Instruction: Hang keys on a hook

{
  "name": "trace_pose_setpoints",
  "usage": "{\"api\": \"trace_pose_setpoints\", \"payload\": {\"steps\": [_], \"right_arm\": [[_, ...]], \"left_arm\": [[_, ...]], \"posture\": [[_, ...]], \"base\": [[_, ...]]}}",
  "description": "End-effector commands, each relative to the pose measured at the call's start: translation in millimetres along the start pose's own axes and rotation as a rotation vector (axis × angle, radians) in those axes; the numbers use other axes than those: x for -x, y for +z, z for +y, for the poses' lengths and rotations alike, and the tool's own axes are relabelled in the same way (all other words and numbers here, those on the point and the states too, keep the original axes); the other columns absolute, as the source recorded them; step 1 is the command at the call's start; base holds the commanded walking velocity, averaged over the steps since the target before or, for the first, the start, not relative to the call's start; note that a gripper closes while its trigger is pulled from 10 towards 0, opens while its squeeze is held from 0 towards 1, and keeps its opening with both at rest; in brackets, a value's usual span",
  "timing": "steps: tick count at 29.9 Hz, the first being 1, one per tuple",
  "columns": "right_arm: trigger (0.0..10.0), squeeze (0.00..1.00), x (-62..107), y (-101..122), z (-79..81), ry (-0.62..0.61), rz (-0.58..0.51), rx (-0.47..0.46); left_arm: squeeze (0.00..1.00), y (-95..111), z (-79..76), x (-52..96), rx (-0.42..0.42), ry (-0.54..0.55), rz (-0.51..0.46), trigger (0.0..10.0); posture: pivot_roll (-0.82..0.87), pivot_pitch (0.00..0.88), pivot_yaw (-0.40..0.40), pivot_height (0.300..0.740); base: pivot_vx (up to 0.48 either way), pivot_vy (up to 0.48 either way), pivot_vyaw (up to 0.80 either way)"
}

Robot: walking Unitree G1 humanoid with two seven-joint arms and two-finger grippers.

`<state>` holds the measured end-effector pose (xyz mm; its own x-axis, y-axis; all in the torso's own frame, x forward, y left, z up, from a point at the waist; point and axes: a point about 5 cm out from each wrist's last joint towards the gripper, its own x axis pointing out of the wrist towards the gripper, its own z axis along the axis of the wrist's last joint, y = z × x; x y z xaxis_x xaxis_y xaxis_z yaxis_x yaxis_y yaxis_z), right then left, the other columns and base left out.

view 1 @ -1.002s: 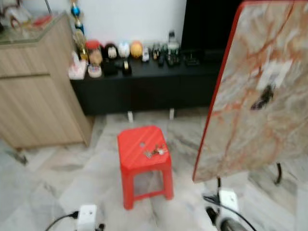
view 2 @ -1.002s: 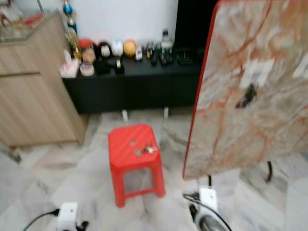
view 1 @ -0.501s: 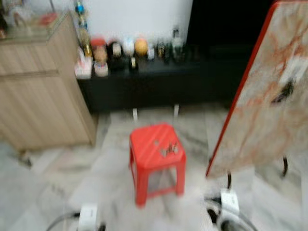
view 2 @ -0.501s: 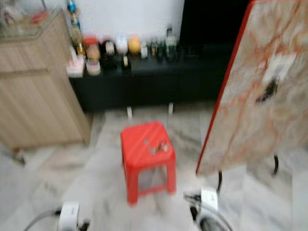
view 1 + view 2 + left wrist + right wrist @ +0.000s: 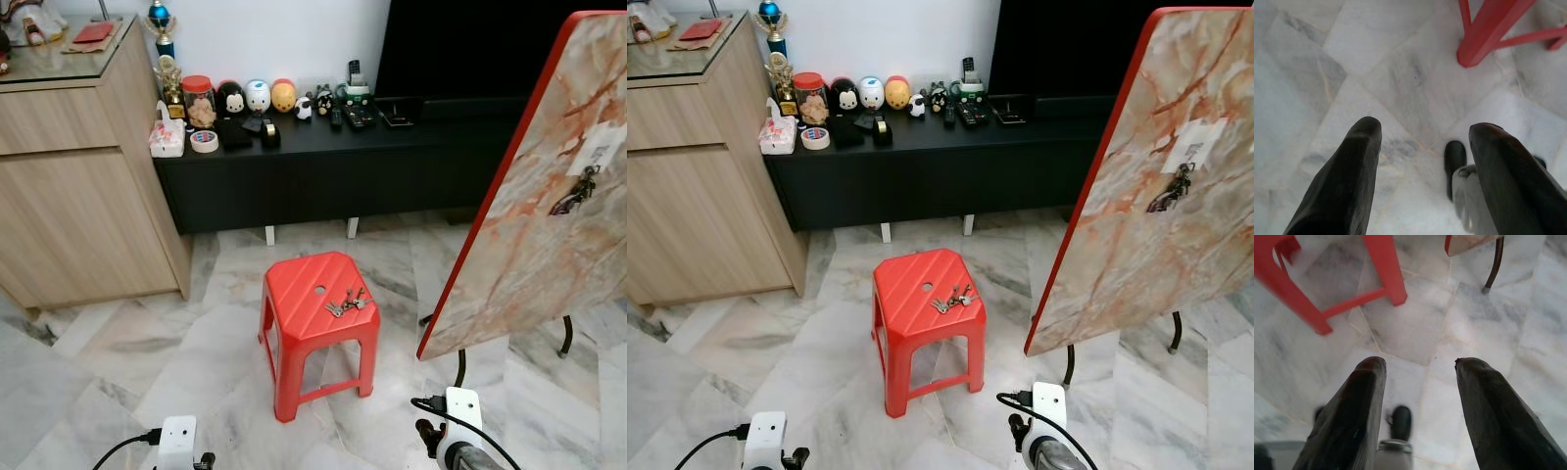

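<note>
Both arms hang low, pointing down at the marble floor (image 5: 118,343). The left hand (image 5: 1420,147) has its black fingers spread apart above pale tiles, a red leg of the stool (image 5: 318,294) near its tips; the right hand (image 5: 1418,377) is likewise parted, empty, with stool legs ahead of it. The keys (image 5: 344,302) lie in a small silvery bunch on the stool's seat, toward its right side (beside the seat's centre hole). To the right leans a marble-patterned board (image 5: 549,196) with a red rim, where another dark bunch hangs from a hook (image 5: 586,174).
</note>
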<state>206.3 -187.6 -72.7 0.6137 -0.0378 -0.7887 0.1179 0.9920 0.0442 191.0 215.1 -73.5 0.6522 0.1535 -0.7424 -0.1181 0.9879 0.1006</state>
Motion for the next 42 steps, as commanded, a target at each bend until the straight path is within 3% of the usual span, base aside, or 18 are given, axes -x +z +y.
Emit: {"api": "trace_pose_setpoints", "payload": {"steps": [1,25,34,42], "right_arm": [[10.0,0.0,-0.5,3.0,0.3,-0.002,-0.007,0.011],[10.0,0.0,-0.5,3.6,0.7,-0.001,-0.011,0.022],[10.0,0.0,-0.5,3.7,1.0,0.003,-0.016,0.015],[10.0,0.0,-0.1,3.3,0.5,-0.001,-0.028,-0.01]], "left_arm": [[0.0,-4.4,0.7,1.2,0.018,-0.003,0.01,10.0],[0.0,-3.1,0.3,0.8,0.023,-0.001,0.008,10.0],[0.0,-1.2,0.3,0.8,0.02,0.004,-0.011,10.0],[0.0,22.2,-2.9,-2.7,0.014,-0.014,-0.116,10.0]], "posture": [[0.1,0.0,-0.051,0.74],[0.1,0.0,-0.052,0.74],[0.1,0.0,-0.053,0.74],[0.09,0.0,-0.052,0.74]], "base": [[0.311,0.0,0.8],[0.306,0.0,0.31],[0.0,0.0,0.66],[0.0,0.0,0.0]]}}
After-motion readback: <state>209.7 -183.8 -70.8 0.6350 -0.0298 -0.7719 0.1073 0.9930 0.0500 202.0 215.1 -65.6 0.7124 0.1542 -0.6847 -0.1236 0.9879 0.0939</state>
